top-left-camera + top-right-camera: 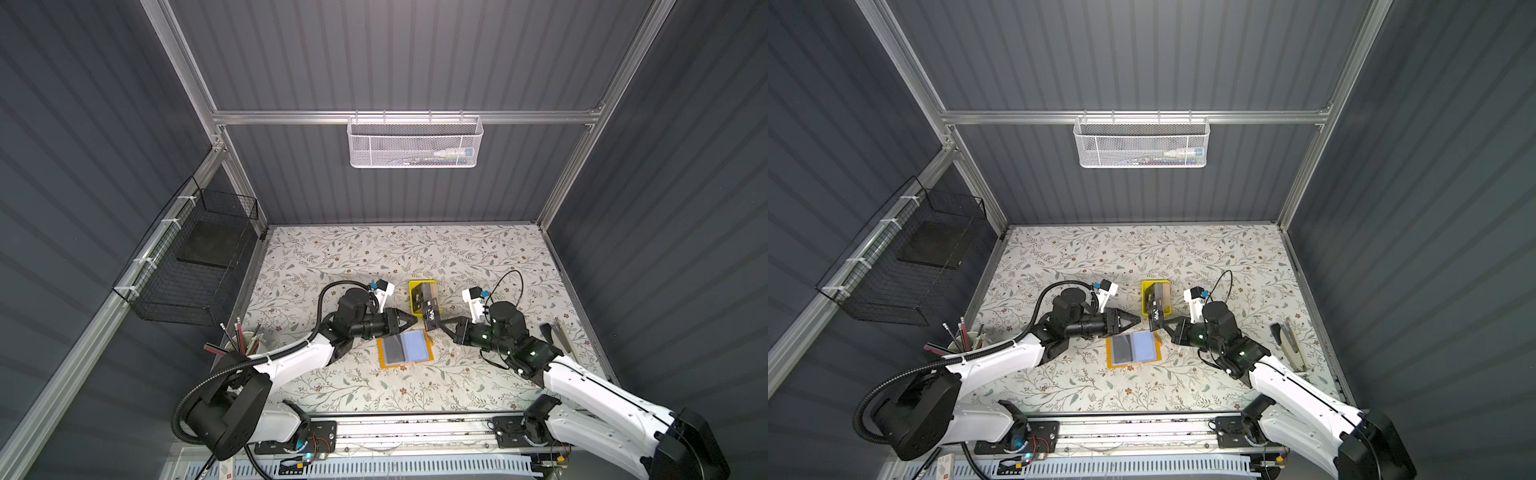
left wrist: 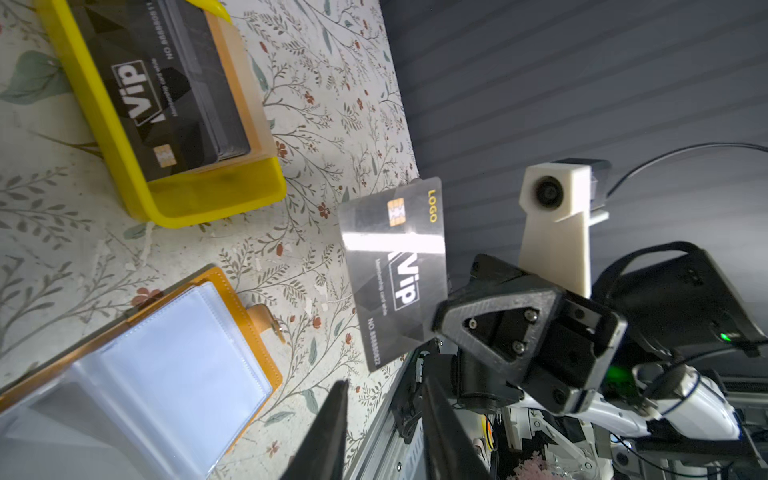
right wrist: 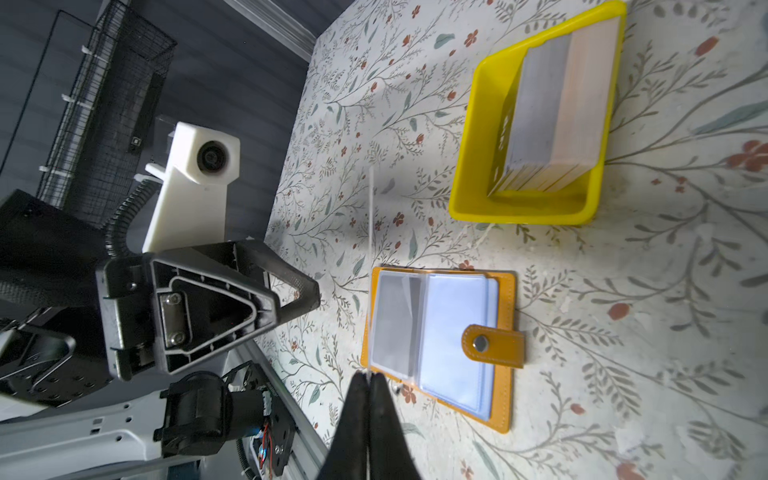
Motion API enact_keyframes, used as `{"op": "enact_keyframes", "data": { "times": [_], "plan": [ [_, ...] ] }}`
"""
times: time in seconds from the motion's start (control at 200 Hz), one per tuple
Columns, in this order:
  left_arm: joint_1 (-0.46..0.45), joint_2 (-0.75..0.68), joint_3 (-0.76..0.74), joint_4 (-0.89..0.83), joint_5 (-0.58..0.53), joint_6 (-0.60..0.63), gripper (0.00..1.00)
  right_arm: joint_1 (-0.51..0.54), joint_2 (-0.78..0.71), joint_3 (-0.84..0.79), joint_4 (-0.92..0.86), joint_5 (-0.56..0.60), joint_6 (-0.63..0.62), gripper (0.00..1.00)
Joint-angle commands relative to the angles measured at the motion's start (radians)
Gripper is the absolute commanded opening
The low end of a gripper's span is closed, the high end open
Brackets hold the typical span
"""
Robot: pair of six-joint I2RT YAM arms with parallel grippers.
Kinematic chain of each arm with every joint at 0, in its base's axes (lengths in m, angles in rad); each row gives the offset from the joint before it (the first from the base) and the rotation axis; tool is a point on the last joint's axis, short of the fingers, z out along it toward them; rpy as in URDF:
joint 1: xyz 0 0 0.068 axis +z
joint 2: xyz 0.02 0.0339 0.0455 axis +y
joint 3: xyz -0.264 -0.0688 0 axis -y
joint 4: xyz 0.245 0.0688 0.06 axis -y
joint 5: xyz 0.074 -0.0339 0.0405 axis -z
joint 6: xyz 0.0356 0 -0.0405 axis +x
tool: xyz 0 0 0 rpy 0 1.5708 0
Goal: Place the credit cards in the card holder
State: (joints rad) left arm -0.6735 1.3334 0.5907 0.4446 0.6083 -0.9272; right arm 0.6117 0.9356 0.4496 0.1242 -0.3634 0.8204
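The right gripper pinches a black VIP card at one short end, fingers pressed flat on both faces, so the card stands on edge above the flowered table, clear of it; the right wrist view shows it as a thin pale line rising from the closed fingertips. At nine o'clock of the card, in both top views, the left gripper points at it, its fingers spread with nothing between them, near the card but not touching it. The card holder lies open and flat at seven o'clock of the card, bluish sleeve pages up, snap strap loose. At twelve o'clock of the holder sits a yellow tray with a stack of cards leaning inside
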Motion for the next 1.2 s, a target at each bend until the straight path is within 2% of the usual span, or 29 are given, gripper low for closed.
{"op": "enact_keyframes", "data": {
  "times": [0.0,0.255,0.5,0.835,1.071,1.146,1.191],
  "plan": [
    [-0.005,-0.020,-0.021,0.060,0.046,-0.035,0.32,0.008,-0.015,-0.026,0.098,-0.090,0.048,0.02],
    [-0.005,-0.043,-0.034,0.031,0.048,-0.040,0.32,0.019,-0.048,-0.059,0.160,-0.112,0.085,0.02],
    [-0.004,-0.018,-0.043,0.124,0.080,-0.092,0.31,0.025,-0.029,-0.088,0.268,-0.156,0.140,0.02],
    [-0.005,-0.020,-0.060,0.200,0.097,-0.136,0.17,0.048,0.005,-0.092,0.299,-0.146,0.151,0.03],
    [-0.005,-0.038,-0.070,0.170,0.092,-0.119,0.06,0.060,0.005,-0.075,0.228,-0.104,0.127,0.09],
    [-0.005,-0.054,-0.073,0.121,0.069,-0.099,0.02,0.095,0.001,-0.040,0.118,-0.039,0.074,0.13],
    [-0.005,-0.070,-0.079,0.086,0.049,-0.078,0.02,0.130,0.000,-0.016,0.046,0.047,0.047,0.15]
  ]
}}
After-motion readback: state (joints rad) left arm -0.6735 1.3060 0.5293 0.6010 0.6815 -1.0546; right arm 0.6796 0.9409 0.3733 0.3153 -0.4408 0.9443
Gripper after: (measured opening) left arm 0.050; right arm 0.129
